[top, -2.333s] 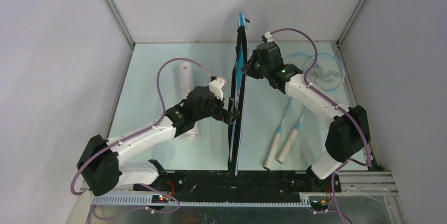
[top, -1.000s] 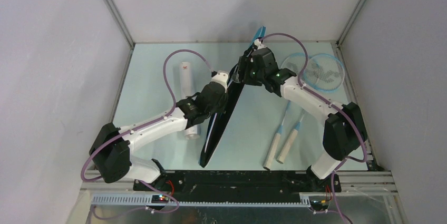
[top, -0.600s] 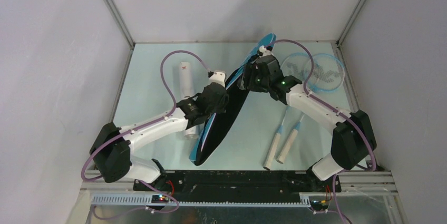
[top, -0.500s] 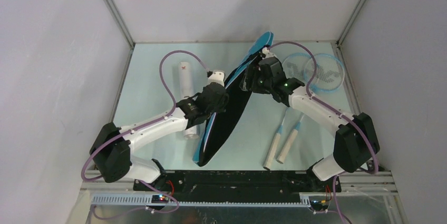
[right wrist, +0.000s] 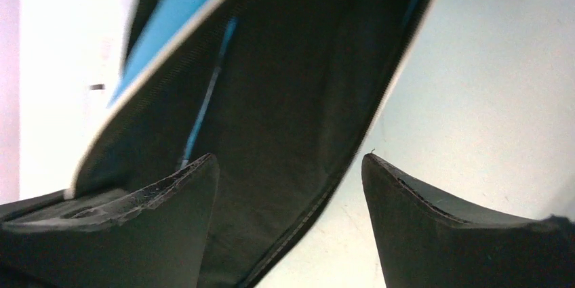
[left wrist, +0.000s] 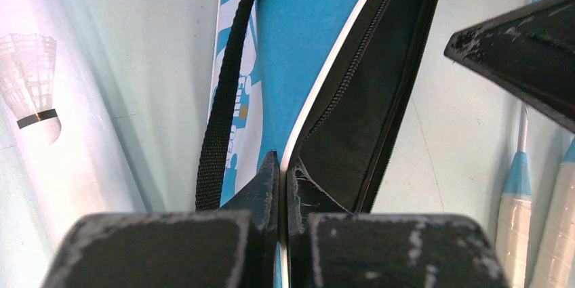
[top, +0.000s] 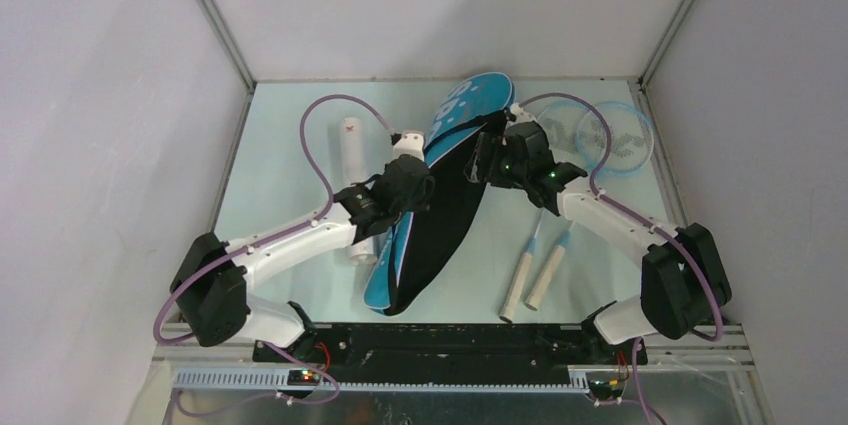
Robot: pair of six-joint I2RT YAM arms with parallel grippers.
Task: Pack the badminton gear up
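- Left pincer (left wrist: 279,166): clamped together on the bag's (top: 468,105) white-piped zip edge. It is a thin pinch, with only the rim between the tips.
- Right pincer (right wrist: 288,160): jaws wide apart and holding nothing. The black flap (right wrist: 285,98) shows between the 2 fingers, and I cannot tell whether either one touches it.
- Bag: lies slantwise across the middle of the surface (top: 290,135), blue head toward the far edge. The black inside is turned up and partly opened.
- Strap (left wrist: 224,112): 1 black band, loose along the blue side just beside the left pincer.
- Tube (top: 352,155): 1, lying on the surface left of the bag, not packed. Its middle is hidden under the left arm.
- Rackets (top: 532,280): 2, side by side on the surface right of the bag, not packed. The heads lie toward the far right corner.
- Shuttlecocks (top: 618,142): 1 shows at the tube.
- Risk 1: the rim may slip from the left pinch, so the flap drops shut before anything goes in.
- Risk 2: the right pincer might close on both layers instead of 1, sealing the mouth.
- Risk 3: the loose strap could catch a finger or fall across the opening.
- Risk 4: dragging the bag leftward may roll the tube away.
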